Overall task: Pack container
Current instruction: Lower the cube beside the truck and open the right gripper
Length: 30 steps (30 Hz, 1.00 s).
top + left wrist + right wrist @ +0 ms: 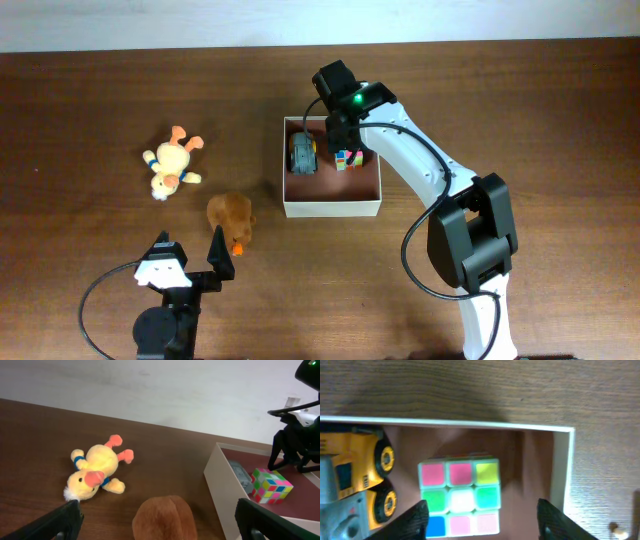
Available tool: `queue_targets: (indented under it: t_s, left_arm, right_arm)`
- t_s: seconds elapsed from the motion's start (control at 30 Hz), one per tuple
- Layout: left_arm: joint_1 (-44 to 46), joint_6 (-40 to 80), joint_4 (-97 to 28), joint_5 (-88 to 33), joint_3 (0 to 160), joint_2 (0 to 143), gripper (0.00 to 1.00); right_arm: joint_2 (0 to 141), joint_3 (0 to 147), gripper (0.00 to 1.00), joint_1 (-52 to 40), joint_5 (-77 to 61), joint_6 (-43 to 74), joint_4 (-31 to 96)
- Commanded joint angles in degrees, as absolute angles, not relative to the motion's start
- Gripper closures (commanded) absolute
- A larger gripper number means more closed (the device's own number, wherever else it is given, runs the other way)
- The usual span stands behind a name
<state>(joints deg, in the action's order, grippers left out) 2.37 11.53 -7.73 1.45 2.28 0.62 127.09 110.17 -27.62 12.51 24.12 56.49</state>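
Note:
The container [332, 208] is a square white box with a pink-brown inside, right of the table's middle. In it lie a grey and yellow toy truck [303, 154] and a colour cube [348, 159]. My right gripper [340, 136] hangs open over the container's far side. In the right wrist view its open fingers [485, 522] straddle the cube [460, 497] from above without touching it, with the truck [355, 480] to the left. My left gripper [190, 250] is open, with a brown plush [232, 216] just ahead of it. The plush shows in the middle of the gap between the fingers [160, 527] in the left wrist view.
A yellow duck plush [172, 166] lies on the bare wood left of the container; it also shows in the left wrist view [95, 472]. The container's white wall [222, 490] stands right of the brown plush [162, 517]. The container's rim [470, 423] crosses the right wrist view.

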Motion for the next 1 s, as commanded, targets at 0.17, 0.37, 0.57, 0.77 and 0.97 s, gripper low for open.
queue_targets:
  t_s: [0.17,0.37,0.57,0.77,0.97]
  left_arm:
    - [2.1,10.4,-7.7,0.8,2.0,0.3,0.01]
    - [2.1,10.4,-7.7,0.8,2.0,0.4,0.01]
    - [2.1,10.4,-7.7,0.8,2.0,0.4,0.01]
    - [2.1,10.4,-7.7,0.8,2.0,0.3,0.01]
    - [2.1,10.4,-7.7,0.8,2.0,0.4,0.01]
  right_arm:
    - [127.1,109.8,0.74,-27.7,2.0,19.9,56.1]
    - [127.1,109.8,0.85,-28.4,1.4,19.9,55.6]
    - [127.3,109.6,0.86,-29.0,0.9,19.9,53.0]
    - [129.2,109.6,0.86,-29.0,-1.5,19.9,50.7]
    - [131.0,109.6,0.86,-29.0,-1.8,19.4,50.2]
